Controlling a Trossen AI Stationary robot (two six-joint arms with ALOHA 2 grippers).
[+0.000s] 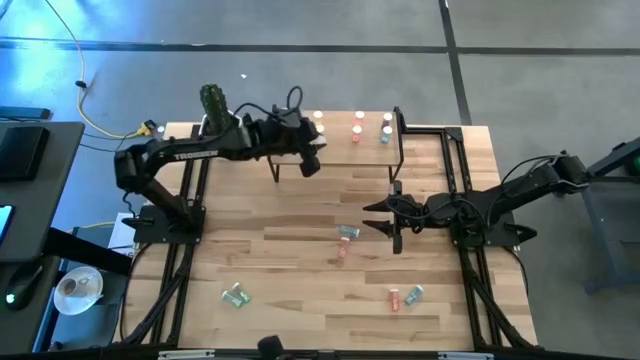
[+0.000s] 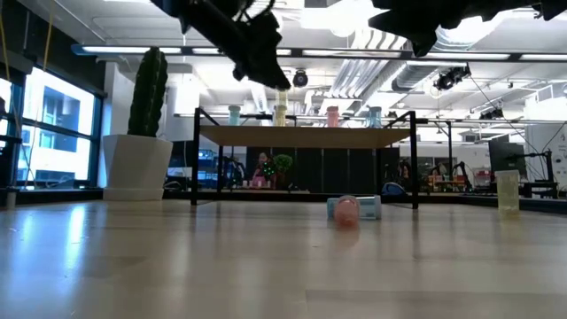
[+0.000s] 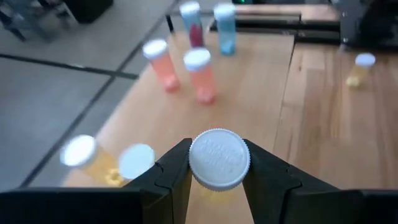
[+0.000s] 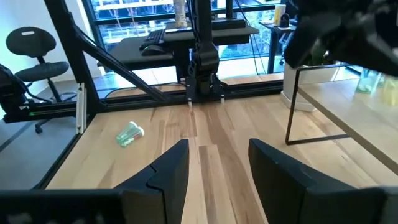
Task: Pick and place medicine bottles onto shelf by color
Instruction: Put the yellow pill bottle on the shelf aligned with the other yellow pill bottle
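A small bottle with a ribbed white cap is clamped between the fingers of the left hand, above the light-wood shelf; yellow is glimpsed under the cap. On the shelf top, standing bottles are seen in groups: two yellow ones nearest the held bottle, two pink-red ones farther along, and a teal one beside a pale one with a reddish body at the far end. All are capped in white.

The right hand is held over the middle of the tabletop with its fingers parted and nothing between them. Just beside it a teal bottle and a pink bottle are lying on their sides. Nearer the front edge, two green bottles lie together to the left, and a pink one and a teal one lie close together to the right.

The shelf is set along the back edge of the tabletop, on thin black legs, with open space beneath it. A cactus in a white pot stands by the shelf's left end. The front middle of the tabletop is bare wood.
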